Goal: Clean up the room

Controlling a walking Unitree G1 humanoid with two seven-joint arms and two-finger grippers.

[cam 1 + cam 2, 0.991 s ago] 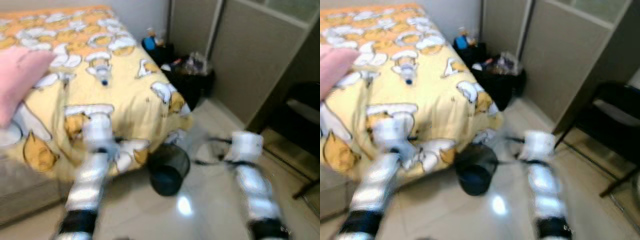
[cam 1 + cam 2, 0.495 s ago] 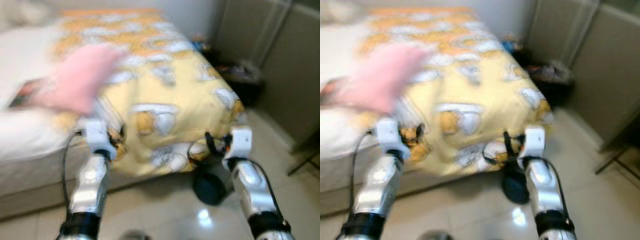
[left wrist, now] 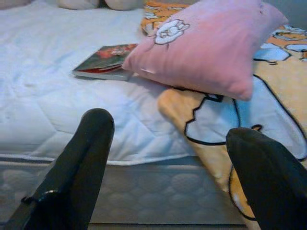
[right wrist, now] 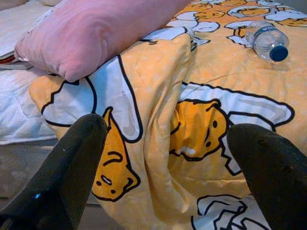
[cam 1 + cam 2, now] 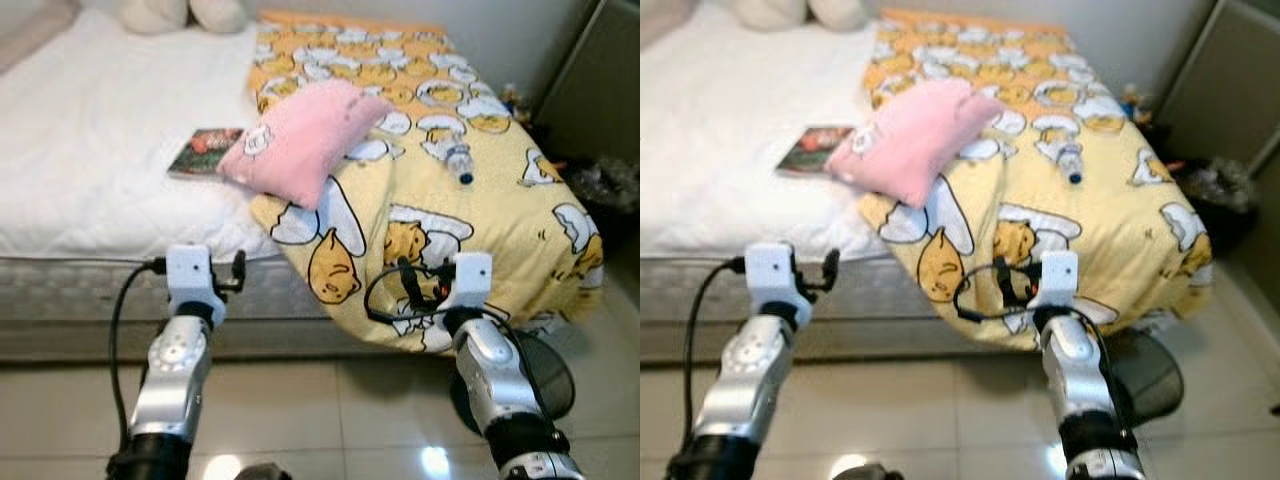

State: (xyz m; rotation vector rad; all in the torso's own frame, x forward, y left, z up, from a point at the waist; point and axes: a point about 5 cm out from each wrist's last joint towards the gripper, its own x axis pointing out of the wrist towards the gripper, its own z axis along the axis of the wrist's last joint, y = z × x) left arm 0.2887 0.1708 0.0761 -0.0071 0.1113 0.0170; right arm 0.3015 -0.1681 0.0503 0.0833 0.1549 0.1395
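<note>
Bottle [image 5: 459, 164], clear plastic with blue cap, lies on yellow blanket [image 5: 500, 210]

No legible text; book [image 3: 106, 59] cover print too blurred.

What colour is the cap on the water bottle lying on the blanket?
Blue. The bottle cap shows best in the right wrist view, on the yellow cartoon blanket.
</note>
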